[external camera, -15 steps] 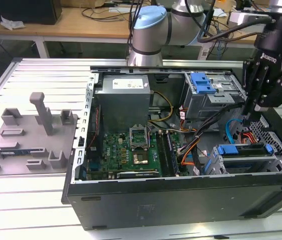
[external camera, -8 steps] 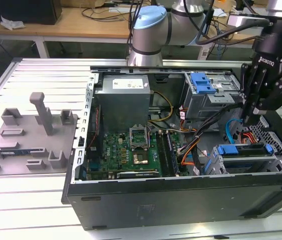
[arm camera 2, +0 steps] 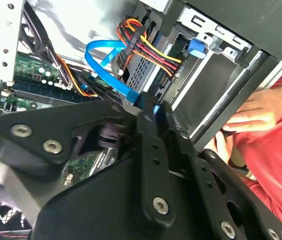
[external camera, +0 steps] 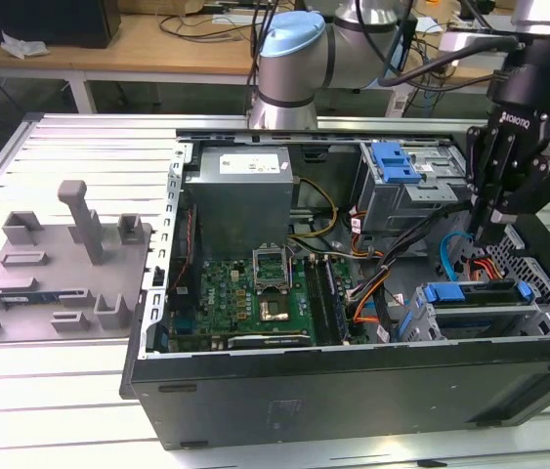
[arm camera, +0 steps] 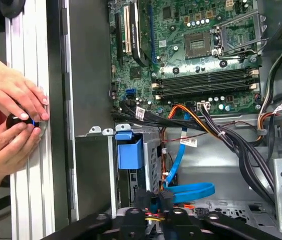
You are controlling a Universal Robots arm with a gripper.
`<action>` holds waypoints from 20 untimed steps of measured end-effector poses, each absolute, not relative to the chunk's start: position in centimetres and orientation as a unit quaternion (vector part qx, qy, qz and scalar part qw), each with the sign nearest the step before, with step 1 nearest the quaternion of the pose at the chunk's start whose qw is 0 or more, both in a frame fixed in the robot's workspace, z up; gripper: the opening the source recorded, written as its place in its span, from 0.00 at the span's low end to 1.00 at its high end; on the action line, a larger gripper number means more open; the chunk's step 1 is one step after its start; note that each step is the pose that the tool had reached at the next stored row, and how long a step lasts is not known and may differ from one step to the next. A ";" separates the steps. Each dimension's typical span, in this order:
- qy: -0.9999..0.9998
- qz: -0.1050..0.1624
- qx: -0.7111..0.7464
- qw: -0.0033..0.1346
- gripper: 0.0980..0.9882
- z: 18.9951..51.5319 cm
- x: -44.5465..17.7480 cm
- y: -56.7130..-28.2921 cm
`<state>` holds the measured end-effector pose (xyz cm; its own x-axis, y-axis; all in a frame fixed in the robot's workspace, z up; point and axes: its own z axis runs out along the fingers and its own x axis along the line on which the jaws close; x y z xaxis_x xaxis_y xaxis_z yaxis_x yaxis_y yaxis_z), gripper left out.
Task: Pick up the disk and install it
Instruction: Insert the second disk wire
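While the gripper hangs over the open computer case near its corner at the exterior view's right, its fingers reach down among the cables beside the curled blue ribbon cable, and I cannot tell whether they are open or shut. The disk, framed by its blue bracket, sits in the drive cage just below the gripper, hard against the case's near wall. Room is tight here: a bundle of orange, red and yellow wires crowds one side and the case wall the other. Toward the exterior view's left the motherboard lies open and uncrowded. In the first wrist view a person's hands rest on the ridged table just outside the case edge.
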<state>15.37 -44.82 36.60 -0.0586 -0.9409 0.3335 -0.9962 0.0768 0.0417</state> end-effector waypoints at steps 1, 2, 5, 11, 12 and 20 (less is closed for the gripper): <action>-0.721 0.101 0.672 0.139 0.07 36.6 15.4 -44.8; -0.720 0.102 0.672 0.140 0.07 36.6 15.4 -44.8; -0.720 0.103 0.671 0.141 0.07 36.4 15.4 -44.8; -0.720 0.103 0.671 0.141 0.07 36.1 15.3 -44.8; -0.720 0.103 0.671 0.141 0.07 36.0 15.3 -44.8; -0.725 0.102 0.672 0.110 0.07 36.0 14.6 -46.1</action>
